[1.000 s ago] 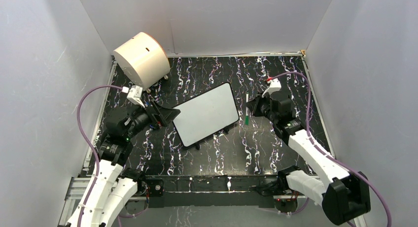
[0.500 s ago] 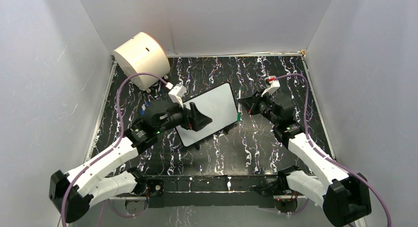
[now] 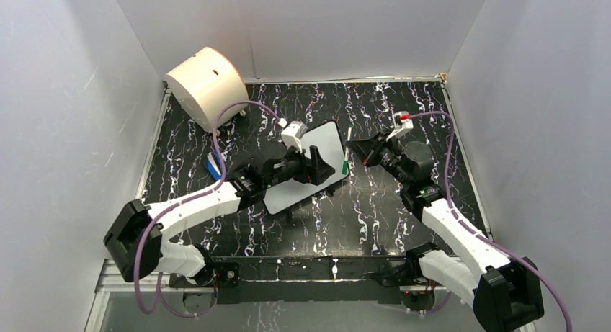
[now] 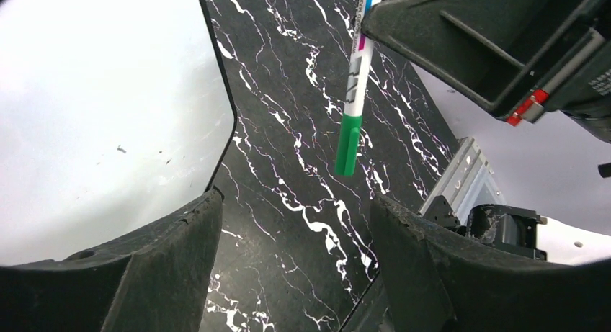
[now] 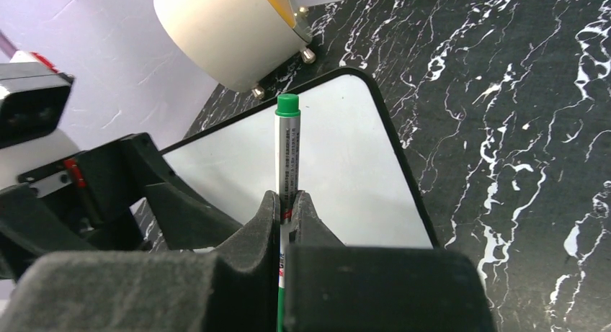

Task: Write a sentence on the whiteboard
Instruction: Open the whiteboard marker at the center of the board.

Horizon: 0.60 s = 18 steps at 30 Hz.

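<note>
right fingers (image 5: 263, 218) clamped on green-capped marker (image 5: 287, 155); left fingers (image 4: 180, 238) spread, empty, cap just ahead of them, beside whiteboard (image 4: 108, 109) edge.

L end effector (image 3: 323, 166) over whiteboard (image 3: 328, 137), nr marker (image 3: 346, 156)

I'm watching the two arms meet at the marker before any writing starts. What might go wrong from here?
1. The marker has its green end off-centre to the open left gripper, nearer one finger. Closing could knock it askew in the shut right gripper.
2. The left arm stretches across the whiteboard, so a low move may shove the board.
3. Only the fingertips pinch the marker, so a pull may slide it.
</note>
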Available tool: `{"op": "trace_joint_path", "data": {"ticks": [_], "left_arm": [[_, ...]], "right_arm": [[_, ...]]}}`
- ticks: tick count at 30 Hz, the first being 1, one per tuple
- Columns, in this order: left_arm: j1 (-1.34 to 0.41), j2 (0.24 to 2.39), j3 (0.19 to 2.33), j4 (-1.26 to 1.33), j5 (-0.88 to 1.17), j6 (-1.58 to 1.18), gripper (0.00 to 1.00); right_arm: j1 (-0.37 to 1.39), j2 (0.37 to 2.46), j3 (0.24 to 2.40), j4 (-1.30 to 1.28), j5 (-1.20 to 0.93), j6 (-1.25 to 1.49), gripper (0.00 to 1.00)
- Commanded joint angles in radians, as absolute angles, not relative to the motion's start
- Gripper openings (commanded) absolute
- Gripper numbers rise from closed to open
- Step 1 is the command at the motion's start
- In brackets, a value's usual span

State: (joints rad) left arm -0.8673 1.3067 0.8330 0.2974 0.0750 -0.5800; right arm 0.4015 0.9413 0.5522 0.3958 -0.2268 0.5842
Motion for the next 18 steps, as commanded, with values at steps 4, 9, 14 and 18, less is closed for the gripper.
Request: {"op": "trace_joint_path", "data": {"ticks": [4, 9, 14, 18], "left_arm": [[-0.895, 1.409, 0.917, 0.437, 0.133, -0.584, 0.66], [-0.909, 1.459, 0.937, 0.468, 0.152, -0.579, 0.59], [-0.919, 1.496, 0.96, 0.481, 0.179, -0.578, 0.47], [-0.922, 1.507, 0.962, 0.485, 0.191, -0.568, 0.42]], "right_arm": [[0.407, 0.905, 0.515, 0.537, -0.245, 0.66, 0.0], [0.407, 0.894, 0.5, 0.56, -0.243, 0.683, 0.0], [0.408, 0.902, 0.5, 0.578, -0.259, 0.703, 0.0], [0.408, 0.897, 0.493, 0.591, -0.261, 0.715, 0.0]]}}
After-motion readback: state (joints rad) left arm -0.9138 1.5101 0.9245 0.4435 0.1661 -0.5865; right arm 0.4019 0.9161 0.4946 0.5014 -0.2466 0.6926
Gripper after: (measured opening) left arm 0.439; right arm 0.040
